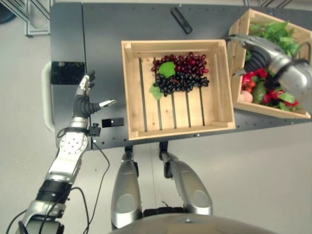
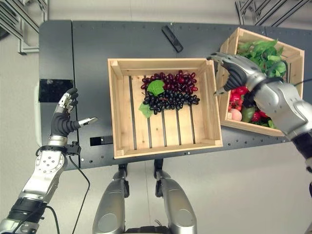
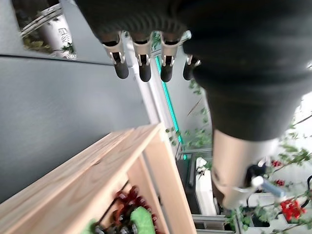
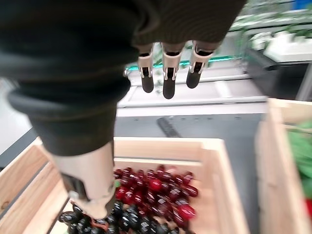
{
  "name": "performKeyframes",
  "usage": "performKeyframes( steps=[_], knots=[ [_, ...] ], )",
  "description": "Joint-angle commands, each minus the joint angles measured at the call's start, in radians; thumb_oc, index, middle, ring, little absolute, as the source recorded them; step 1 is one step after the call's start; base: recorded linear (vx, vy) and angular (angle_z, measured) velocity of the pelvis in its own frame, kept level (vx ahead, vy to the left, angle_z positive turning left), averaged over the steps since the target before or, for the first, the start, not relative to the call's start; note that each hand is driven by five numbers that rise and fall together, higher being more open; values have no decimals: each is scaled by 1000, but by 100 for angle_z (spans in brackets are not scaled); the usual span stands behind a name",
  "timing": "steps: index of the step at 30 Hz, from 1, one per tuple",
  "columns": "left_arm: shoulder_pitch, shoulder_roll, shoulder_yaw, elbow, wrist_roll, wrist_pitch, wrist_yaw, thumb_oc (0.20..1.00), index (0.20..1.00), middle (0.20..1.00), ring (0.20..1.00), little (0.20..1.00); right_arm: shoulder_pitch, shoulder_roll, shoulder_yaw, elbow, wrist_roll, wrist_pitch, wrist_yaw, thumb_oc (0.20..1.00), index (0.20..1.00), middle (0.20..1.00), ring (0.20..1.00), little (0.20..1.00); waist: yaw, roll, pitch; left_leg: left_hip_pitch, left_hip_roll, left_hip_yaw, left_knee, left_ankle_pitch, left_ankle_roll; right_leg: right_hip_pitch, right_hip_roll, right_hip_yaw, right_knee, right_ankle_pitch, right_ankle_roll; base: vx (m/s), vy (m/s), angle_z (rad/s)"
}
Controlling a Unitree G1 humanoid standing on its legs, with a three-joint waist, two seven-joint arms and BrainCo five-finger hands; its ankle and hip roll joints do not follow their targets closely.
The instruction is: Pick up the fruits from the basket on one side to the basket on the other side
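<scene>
Right hand (image 2: 234, 68) over gap between two crates, above middle of right crate's left wall; fingers relaxed and spread, holding nothing. Right crate holds leafy greens (image 2: 265, 51) with red and green fruit (image 2: 241, 105) below. Centre crate (image 2: 122, 141) on dark table (image 2: 92, 44) holds red grapes (image 2: 178, 82) and dark grapes (image 2: 168, 101) with green leaf (image 2: 156, 87), bunched at far side. Left hand (image 1: 85, 97) well left of centre crate, over table edge, fingers straight, thumb out, empty. Black bar (image 2: 172, 38) lies on table beyond crates.
</scene>
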Motion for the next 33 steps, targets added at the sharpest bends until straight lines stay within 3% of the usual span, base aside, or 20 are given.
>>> performKeyframes(
  steps=[1, 7, 18, 33],
  knots=[
    [18, 36, 23, -75, 9, -44, 19, 1000, 1000, 1000, 1000, 1000, -143, 30, 96, 44, -78, 12, -17, 1000, 1000, 1000, 1000, 1000, 2, -35, -13, -23, 50, -5, 98, -35, -34, -51, -90, 30, 86, -35, 153, -41, -32, 4],
    [-1, 30, 31, -72, -5, -44, 34, 1000, 1000, 1000, 1000, 1000, -258, 135, 177, 148, -130, 40, -22, 1000, 1000, 1000, 1000, 1000, 6, -30, -6, -81, 48, -11, 112, -34, -35, -106, -87, 32, 87, -28, 147, -15, -17, 2],
    [-17, -13, 53, -62, -54, -52, 82, 1000, 1000, 1000, 1000, 1000, -288, 326, 101, 395, -144, 90, -141, 1000, 1000, 1000, 1000, 1000, 1, -41, -6, -198, 51, -28, 115, -22, -30, -239, -66, 43, 101, -9, 140, -10, -9, -2],
    [-58, -45, 27, -56, -43, -46, 129, 1000, 1000, 1000, 1000, 1000, -279, 382, 67, 438, -145, 111, -197, 1000, 1000, 1000, 1000, 1000, -8, -18, -6, -287, 39, -48, 122, -19, -23, -327, -71, 37, 115, -12, 137, -2, -4, -1]
  ],
)
